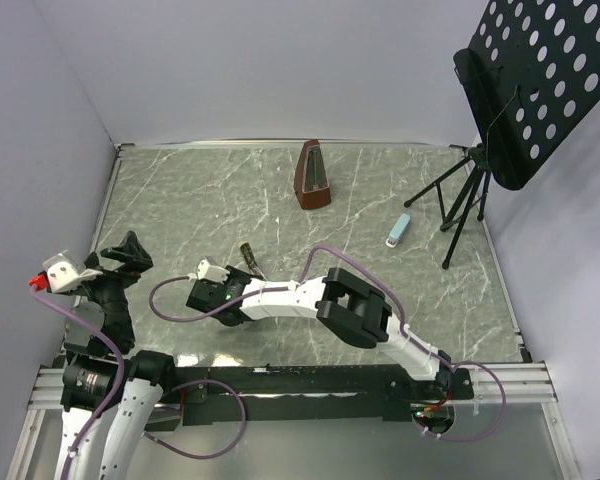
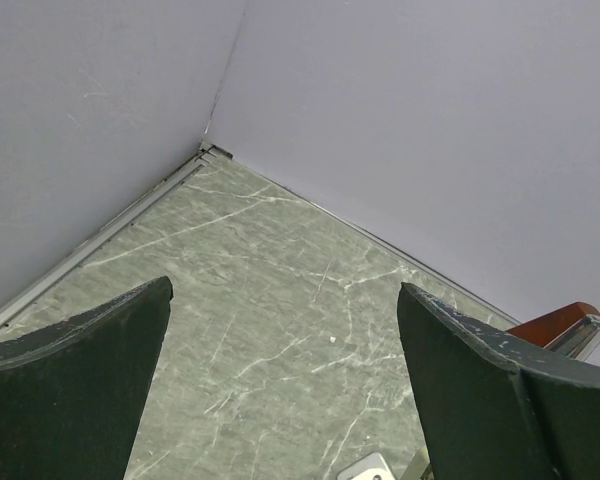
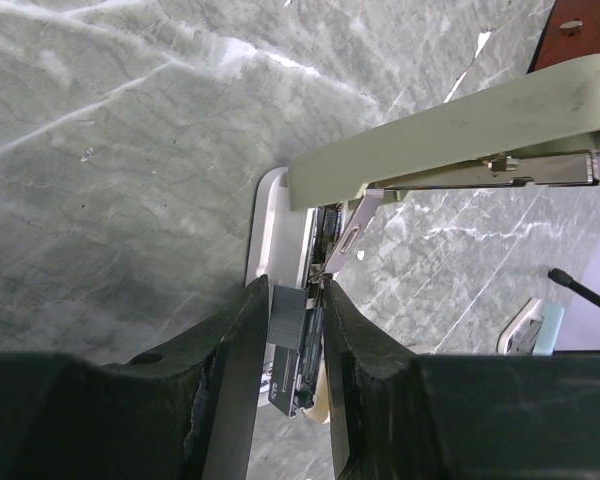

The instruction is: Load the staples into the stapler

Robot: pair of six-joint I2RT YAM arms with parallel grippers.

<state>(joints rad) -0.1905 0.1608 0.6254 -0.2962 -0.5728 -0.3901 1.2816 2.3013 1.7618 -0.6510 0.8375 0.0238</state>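
The stapler (image 3: 450,110) lies swung open on the marble table, its cream lid raised and its metal arm (image 3: 500,170) bare under it. In the top view the stapler (image 1: 250,260) sits left of centre, just ahead of my right gripper (image 1: 242,285). A short grey strip of staples (image 3: 285,305) stands between the fingers of my right gripper (image 3: 295,285), pressed against the dark magazine channel (image 3: 315,340). Both fingers close in on strip and channel together. My left gripper (image 1: 120,255) hovers open at the far left; the left gripper (image 2: 285,285) has only bare table between its fingers.
A brown metronome (image 1: 312,175) stands at the back centre, and the same metronome (image 2: 565,325) shows at the left wrist view's right edge. A small light-blue object (image 1: 398,230) lies right of centre. A black music stand (image 1: 500,150) on a tripod fills the back right. Grey walls enclose the table.
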